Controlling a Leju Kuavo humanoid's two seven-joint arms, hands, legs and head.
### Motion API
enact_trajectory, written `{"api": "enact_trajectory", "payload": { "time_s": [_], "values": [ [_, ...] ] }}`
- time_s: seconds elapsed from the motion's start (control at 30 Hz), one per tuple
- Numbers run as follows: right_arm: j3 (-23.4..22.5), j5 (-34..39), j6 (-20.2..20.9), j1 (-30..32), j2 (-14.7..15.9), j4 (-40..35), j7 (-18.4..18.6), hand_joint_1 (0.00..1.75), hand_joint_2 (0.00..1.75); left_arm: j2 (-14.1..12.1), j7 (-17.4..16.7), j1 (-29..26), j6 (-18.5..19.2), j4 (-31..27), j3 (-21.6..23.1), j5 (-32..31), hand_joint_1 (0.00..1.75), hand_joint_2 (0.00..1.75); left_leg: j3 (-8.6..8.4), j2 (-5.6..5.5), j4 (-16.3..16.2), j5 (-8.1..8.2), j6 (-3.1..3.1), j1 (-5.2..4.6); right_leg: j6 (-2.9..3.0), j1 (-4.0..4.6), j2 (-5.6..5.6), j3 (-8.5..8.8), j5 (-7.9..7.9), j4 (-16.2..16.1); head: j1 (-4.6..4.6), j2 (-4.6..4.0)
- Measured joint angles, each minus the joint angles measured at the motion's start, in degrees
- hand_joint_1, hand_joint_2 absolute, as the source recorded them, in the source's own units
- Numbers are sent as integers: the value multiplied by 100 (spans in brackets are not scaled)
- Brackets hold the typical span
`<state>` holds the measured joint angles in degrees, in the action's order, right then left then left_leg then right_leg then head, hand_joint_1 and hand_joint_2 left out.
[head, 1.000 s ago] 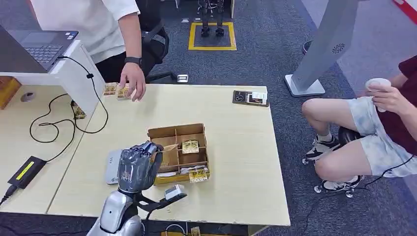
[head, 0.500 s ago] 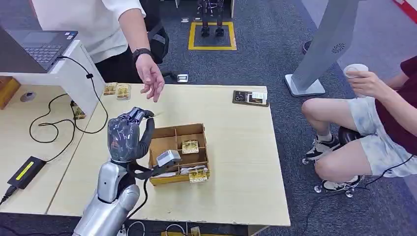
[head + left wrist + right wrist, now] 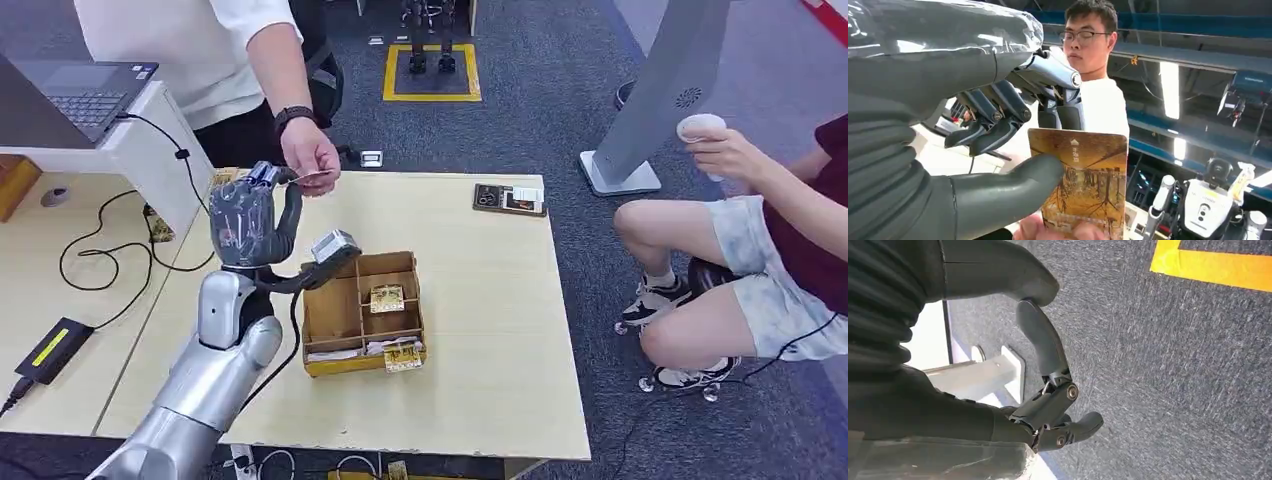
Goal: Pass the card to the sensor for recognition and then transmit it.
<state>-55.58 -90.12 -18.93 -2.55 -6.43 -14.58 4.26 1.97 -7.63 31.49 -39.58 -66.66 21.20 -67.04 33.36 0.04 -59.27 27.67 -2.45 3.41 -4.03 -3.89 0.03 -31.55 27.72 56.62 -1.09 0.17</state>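
head: high, facing forward-down over tabletop (image 3: 480,300) | left wrist: close behind left hand (image 3: 998,115), tilted up toward ceiling; shares hand and card (image 3: 1083,180) with head | right wrist: close, facing carpet (image 3: 1173,380)

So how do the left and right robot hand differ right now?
The left robot hand is raised over the table, pinching a card; the right robot hand hangs over carpet, holding nothing. A person's hand meets the left; nothing is near the right. Both are dark grey.

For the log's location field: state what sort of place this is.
Probably a robotics lab or test office. A laptop sits on a desk, yellow floor tape marks a square around a robot's feet, and that robot stands under ceiling strip lights.
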Motion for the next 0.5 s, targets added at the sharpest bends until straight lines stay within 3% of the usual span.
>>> {"api": "enact_trajectory", "payload": {
  "time_s": [0.3,0.33,0.37,0.4,0.5],
  "values": [
    [63,0,4,-35,0,52,33,0,175,52,-52,234,-2,360,-17,-2,175,175,2,0,0,0,0,0,0,0,0,-1,0,0,0,0],
    [68,0,7,-35,0,55,33,0,175,55,-50,247,-2,380,-22,-9,155,175,2,0,0,0,0,0,0,0,0,-1,0,0,0,0],
    [72,0,7,-37,0,57,33,0,175,55,-48,256,-2,391,-24,-13,19,175,2,0,0,0,0,0,0,0,0,-2,0,0,0,0],
    [76,0,9,-40,0,61,35,0,175,59,-41,267,-2,402,-24,-15,0,175,3,0,-1,0,0,0,0,0,0,-3,0,0,0,0],
    [87,0,17,-53,0,81,37,0,175,126,13,327,-2,496,-24,-37,0,175,5,-1,-1,0,0,0,0,0,-1,-4,0,0,2,0]
  ]
}}
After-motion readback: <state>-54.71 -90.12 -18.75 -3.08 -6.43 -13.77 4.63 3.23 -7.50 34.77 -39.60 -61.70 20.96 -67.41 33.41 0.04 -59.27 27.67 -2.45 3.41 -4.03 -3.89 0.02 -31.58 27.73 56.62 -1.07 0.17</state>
